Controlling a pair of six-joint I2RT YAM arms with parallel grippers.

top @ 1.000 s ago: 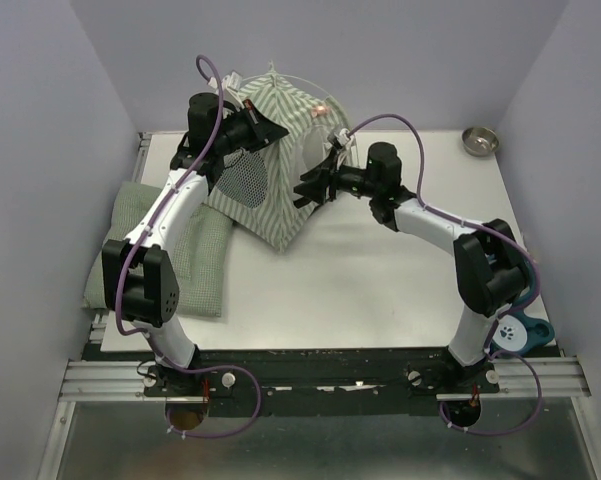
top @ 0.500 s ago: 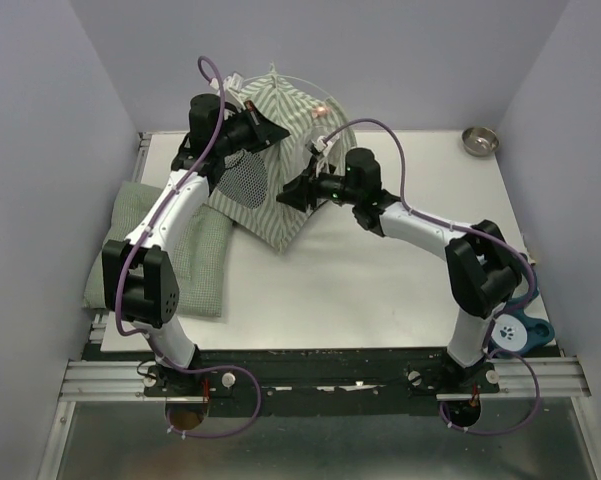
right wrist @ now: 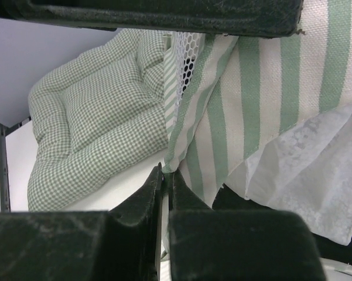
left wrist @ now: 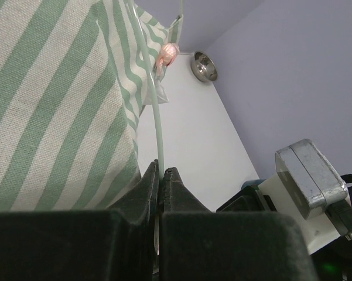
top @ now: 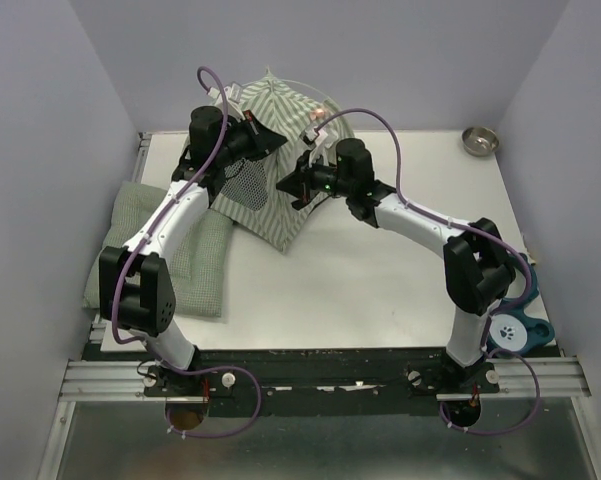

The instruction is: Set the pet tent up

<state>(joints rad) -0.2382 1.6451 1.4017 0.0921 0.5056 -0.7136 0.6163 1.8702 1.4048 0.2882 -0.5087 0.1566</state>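
Pinching a thin whitish flexible pole (left wrist: 154,99) with the left gripper (left wrist: 161,172), fingers pressed hard together on it just beside the edge of the cloth. Reaching high over the back left of the white tabletop (top: 380,280) to do so, up near the peak of the green-and-white striped fabric pet tent (top: 280,218).

Standing upright there, at the rear left of the table close to the back wall, with a grey mesh window panel (top: 245,180) turned toward the left arm and a small pink tag (left wrist: 168,52) at the top beside the pole.

Nipping the tent's striped side edge partway up with the right gripper (right wrist: 166,175), fingers drawn almost fully together, seemingly with a fold of cloth caught between them, though too close in the wrist view to tell how much. Hanging loose just right of that grip: a pale, crinkled white sheet of lining (right wrist: 304,170).

Lying flat to the left of the tent and touching its base: a green checked quilted cushion (top: 170,250), partly over the table's left edge. Sitting well apart at the far right corner: a small round steel bowl (top: 479,140). Resting beside the right arm's base, off the near right corner: a blue-and-white round plastic piece with a paw print (top: 510,332).
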